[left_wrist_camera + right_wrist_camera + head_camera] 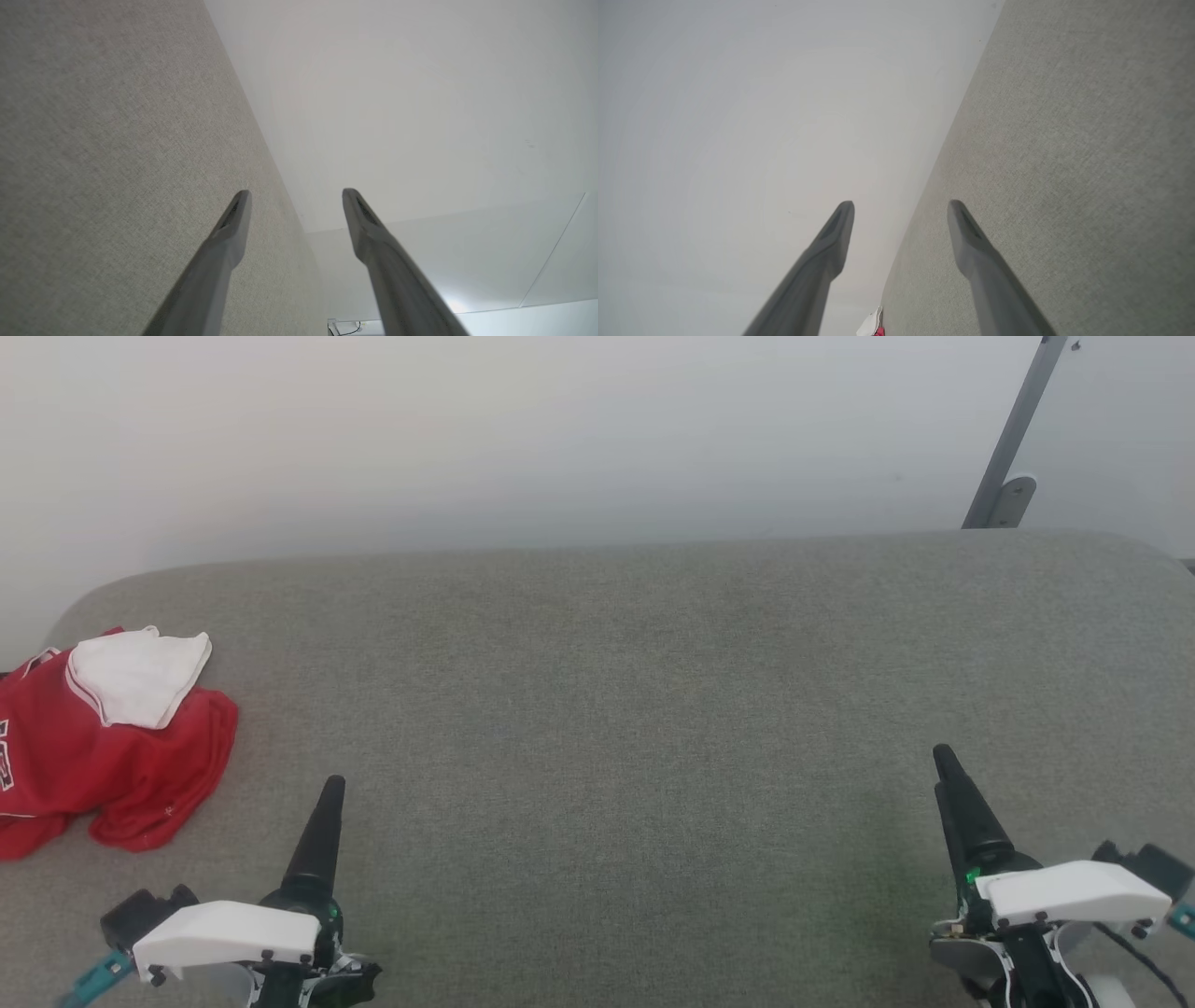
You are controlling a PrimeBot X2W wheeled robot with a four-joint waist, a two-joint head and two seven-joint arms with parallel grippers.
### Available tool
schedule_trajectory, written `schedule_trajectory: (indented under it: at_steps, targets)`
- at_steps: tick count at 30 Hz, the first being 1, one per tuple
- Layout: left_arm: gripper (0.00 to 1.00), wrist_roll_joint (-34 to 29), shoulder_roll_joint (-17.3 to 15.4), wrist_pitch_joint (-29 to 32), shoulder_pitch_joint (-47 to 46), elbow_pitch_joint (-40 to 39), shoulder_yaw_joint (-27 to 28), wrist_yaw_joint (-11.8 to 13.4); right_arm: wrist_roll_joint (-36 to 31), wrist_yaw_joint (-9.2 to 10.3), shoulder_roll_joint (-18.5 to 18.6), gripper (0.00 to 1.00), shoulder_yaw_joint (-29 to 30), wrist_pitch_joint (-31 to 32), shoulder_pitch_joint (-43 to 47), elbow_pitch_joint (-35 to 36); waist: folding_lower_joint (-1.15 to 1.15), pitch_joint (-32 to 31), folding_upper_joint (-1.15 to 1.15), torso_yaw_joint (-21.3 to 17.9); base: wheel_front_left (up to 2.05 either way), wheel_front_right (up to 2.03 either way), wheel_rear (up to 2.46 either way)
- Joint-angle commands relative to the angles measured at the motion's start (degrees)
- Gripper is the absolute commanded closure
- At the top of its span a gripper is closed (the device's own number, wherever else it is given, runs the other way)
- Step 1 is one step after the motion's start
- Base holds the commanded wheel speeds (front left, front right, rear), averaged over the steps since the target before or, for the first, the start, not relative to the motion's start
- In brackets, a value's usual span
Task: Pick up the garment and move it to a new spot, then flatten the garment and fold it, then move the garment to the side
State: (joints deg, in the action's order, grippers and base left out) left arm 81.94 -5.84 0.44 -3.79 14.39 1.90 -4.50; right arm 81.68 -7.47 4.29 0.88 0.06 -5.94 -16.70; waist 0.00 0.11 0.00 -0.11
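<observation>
The garment lies crumpled at the far left of the grey fabric surface, red with a white sleeve folded on top and part of it cut off by the head view's left edge. A small scrap of the garment peeks in at the bottom of the right wrist view. My left gripper hovers at the lower left, a short way right of and nearer than the garment, open and holding nothing. Far from the garment, at the lower right, my right gripper is open and empty as well.
A pale wall rises behind the surface's rounded back edge. A grey metal bracket leans against the wall at the upper right. The broad middle of the grey surface lies between my two grippers.
</observation>
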Motion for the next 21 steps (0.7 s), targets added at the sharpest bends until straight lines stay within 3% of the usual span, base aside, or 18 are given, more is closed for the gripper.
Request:
schedule_trajectory:
  at_steps: [1, 15, 21]
  targets:
    - [0.0, -2.6, -1.1, -0.8, -1.7, -0.7, -0.7, 0.5, -2.9, -0.02, 0.6, 0.0, -0.4, -0.8, -1.9, 0.5, 0.0, 0.0, 0.0, 0.0, 0.0, 0.0, 0.0]
    - [0.0, -19.4, -4.9, -4.1, -2.2, -0.1, -3.5, 4.2, -24.2, -0.02, 1.9, 0.0, -1.8, -3.8, -3.9, -2.8, 0.0, -0.1, 0.0, 0.0, 0.0, 0.0, 0.0]
    - [0.0, -24.5, -5.9, -5.1, -2.0, -0.1, -3.3, 4.3, -30.2, -0.02, 2.2, 0.0, -2.2, -4.5, -4.7, -4.0, 0.0, -0.2, 0.0, 0.0, 0.0, 0.0, 0.0]
